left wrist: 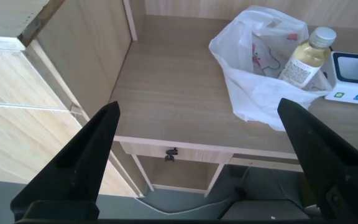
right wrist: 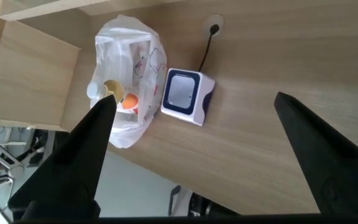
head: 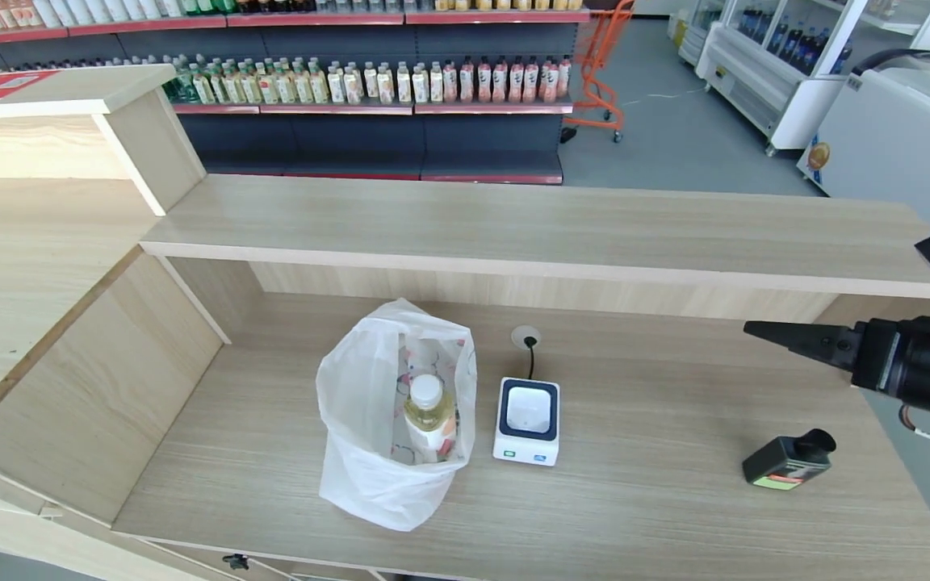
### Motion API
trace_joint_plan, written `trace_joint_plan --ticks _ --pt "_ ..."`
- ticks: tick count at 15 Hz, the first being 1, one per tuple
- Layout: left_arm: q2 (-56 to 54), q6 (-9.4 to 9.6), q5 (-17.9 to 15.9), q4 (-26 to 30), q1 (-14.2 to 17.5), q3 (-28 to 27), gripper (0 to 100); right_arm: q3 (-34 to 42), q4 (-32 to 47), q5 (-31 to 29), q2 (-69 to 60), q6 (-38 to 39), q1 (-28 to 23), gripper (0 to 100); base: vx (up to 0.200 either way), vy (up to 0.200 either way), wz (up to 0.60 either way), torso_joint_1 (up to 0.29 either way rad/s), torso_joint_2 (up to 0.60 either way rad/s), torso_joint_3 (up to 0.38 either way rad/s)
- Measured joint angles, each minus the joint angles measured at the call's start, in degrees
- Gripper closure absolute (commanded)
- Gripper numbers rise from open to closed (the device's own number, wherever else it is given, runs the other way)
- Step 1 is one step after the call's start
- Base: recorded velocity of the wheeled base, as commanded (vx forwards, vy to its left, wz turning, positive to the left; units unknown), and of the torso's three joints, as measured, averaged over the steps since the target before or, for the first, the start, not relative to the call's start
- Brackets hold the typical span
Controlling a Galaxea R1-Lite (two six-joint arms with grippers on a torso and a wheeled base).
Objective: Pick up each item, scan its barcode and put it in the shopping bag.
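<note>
Head view: bottle (head: 429, 411) in bag (head: 352, 440), scanner (head: 526, 420) just beside it, flask (head: 786, 461) lying apart; left gripper (left wrist: 199, 106) and right gripper (right wrist: 194, 98) splayed, empty

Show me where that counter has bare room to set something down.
Bare counter lies between the scanner and the black bottle, and between the shopping bag and the left side wall. Tightest: the middle, where bag and scanner stand close together.

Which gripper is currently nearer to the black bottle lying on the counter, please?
The right. The right gripper hangs over the right end of the counter, where the black bottle lies; the left gripper sits off the counter's near edge, beyond the shopping bag.
</note>
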State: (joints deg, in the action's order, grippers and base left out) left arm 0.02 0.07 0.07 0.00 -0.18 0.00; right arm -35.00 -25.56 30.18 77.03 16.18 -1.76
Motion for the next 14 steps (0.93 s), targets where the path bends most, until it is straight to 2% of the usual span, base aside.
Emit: trace_joint_plan --ticks 3,6,9,12,14 --pt "0.00 0.00 -0.02 0.02 0.00 0.00 0 0.33 0.99 0.04 -0.52 0.00 0.05 0 0.000 0.000 0.00 0.000 0.00 0.000" --pt "0.00 0.06 0.00 0.00 -0.02 -0.02 0 0.46 3.29 -0.05 -1.29 0.02 0.07 0 -0.200 0.000 0.00 0.012 0.00 0.002" --pt "0.00 0.04 0.04 0.05 -0.12 -0.02 0 0.79 5.94 -2.93 -1.95 0.35 -0.67 0 -0.200 0.000 0.00 0.019 0.01 -0.006" --pt "0.00 0.02 -0.05 -0.02 0.18 -0.02 0 1.27 6.46 -3.43 -2.30 0.35 -1.63 0 0.000 0.000 0.00 0.000 0.00 0.000" --pt "0.00 -0.05 0.04 0.00 -0.06 -0.02 0 1.43 6.33 -3.34 -2.78 0.35 -1.52 0 -0.100 -0.200 0.00 -0.010 -0.01 0.009"
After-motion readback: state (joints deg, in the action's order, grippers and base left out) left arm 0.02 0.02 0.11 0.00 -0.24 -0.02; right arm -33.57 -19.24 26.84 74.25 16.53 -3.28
